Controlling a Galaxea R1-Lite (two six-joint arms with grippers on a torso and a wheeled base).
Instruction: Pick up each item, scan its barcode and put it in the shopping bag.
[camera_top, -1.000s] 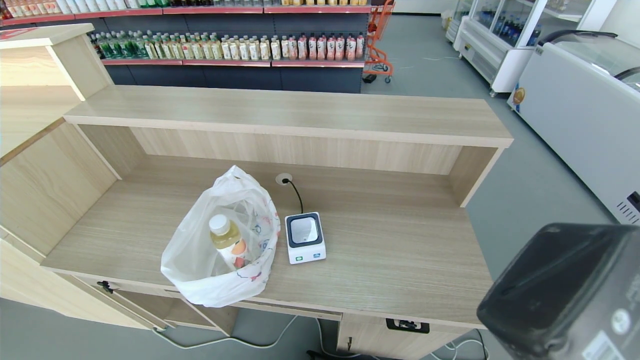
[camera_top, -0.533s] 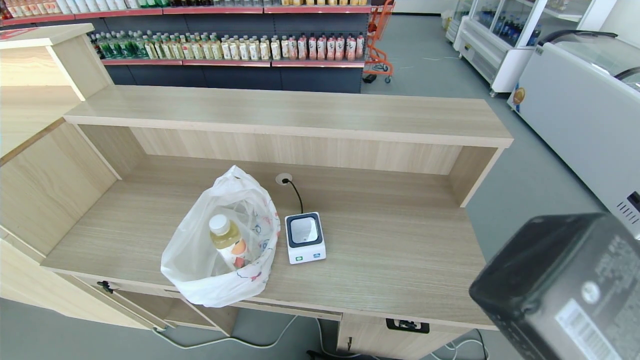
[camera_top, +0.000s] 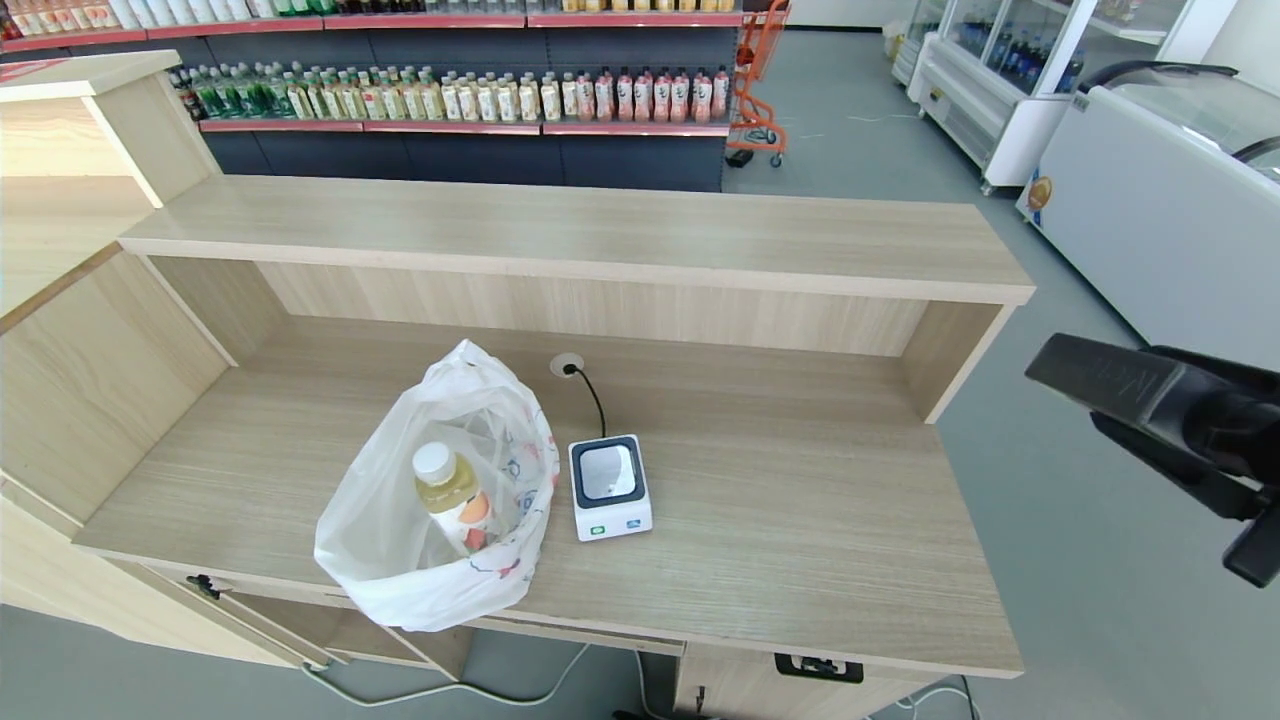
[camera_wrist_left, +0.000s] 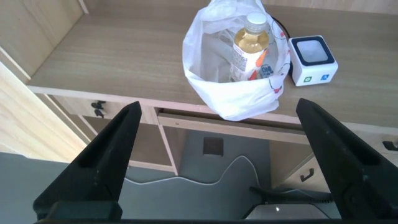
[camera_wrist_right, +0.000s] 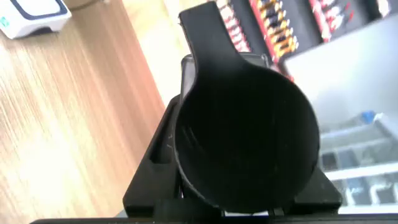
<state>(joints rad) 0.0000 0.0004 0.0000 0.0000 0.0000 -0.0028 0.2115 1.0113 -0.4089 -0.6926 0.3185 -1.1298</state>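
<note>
A white plastic shopping bag (camera_top: 440, 530) stands open on the wooden counter (camera_top: 800, 500) with a yellow drink bottle (camera_top: 447, 492) upright inside. Right beside the bag sits the white barcode scanner (camera_top: 609, 486), window facing up. My right gripper (camera_top: 1185, 425) hangs off the counter's right end, above the floor, shut on a black item (camera_top: 1120, 385); the item's dark round face (camera_wrist_right: 245, 137) blocks most of the right wrist view. My left gripper (camera_wrist_left: 219, 109) is open and holds nothing, high in front of the counter, with the bag (camera_wrist_left: 233, 74) and scanner (camera_wrist_left: 314, 59) beyond it.
A raised wooden ledge (camera_top: 570, 230) runs along the counter's far side, with side walls at both ends. The scanner's cable (camera_top: 590, 395) leads to a hole in the counter. Store shelves with bottles and freezers (camera_top: 1150, 200) stand farther back.
The dark bulk close to the head camera at lower right has swung away; the right gripper now sits at the right edge. The head camera shifted slightly.
</note>
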